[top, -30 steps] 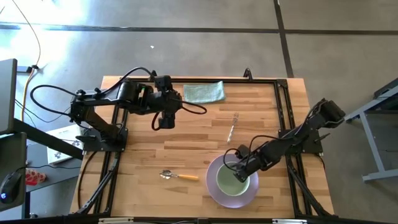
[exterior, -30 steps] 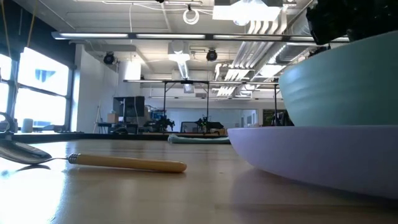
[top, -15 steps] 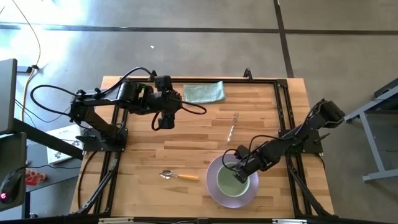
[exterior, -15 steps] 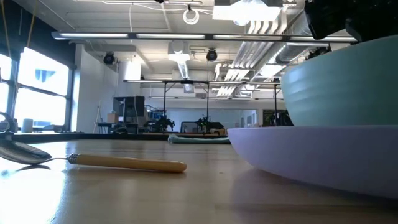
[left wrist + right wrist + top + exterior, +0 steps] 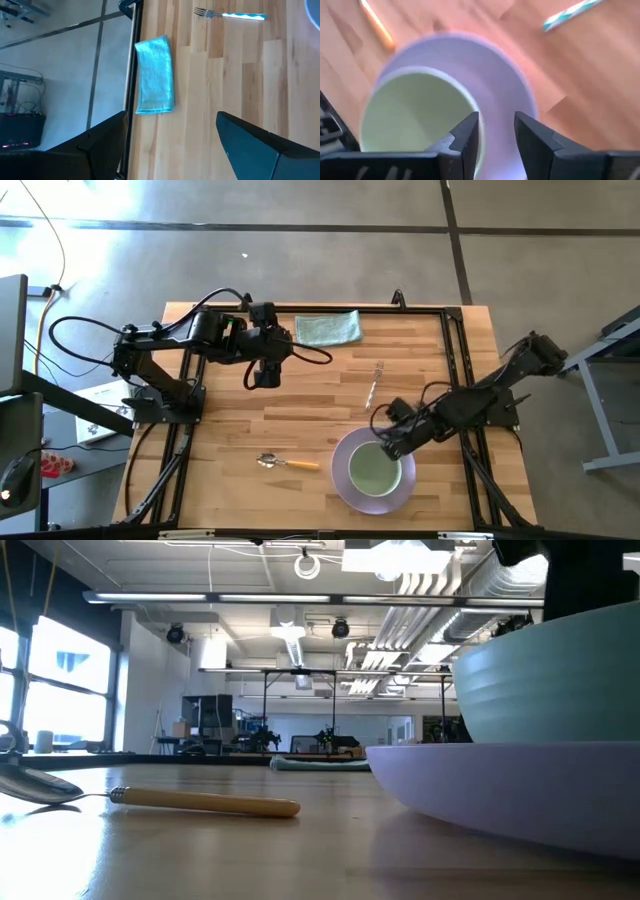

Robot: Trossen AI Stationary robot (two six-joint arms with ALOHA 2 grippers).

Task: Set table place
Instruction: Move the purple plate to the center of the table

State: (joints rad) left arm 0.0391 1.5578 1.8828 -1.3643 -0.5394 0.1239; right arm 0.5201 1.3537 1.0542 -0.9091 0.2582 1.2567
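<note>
The pale green bowl [image 5: 375, 472] stands inside the lilac plate [image 5: 340, 480] at the table's near right; the low view shows the bowl [image 5: 550, 680] resting on the plate [image 5: 500, 790]. My right gripper [image 5: 390, 443] hovers open over the bowl's far rim [image 5: 465, 97], touching nothing. The spoon [image 5: 288, 463] with the yellow-orange handle lies flat left of the plate. The fork [image 5: 375, 383] lies flat farther back. My left gripper [image 5: 265, 375] hangs open above the table's far left part.
A folded teal cloth [image 5: 327, 328] lies at the far edge, also seen in the left wrist view [image 5: 155, 75]. The black metal frame [image 5: 455, 360] runs along the table's sides. Bare wood lies between the spoon and the fork.
My right gripper has opened and let go of the bowl's rim, then drawn up and back toward the table's far right. The bowl stays upright in the plate.
</note>
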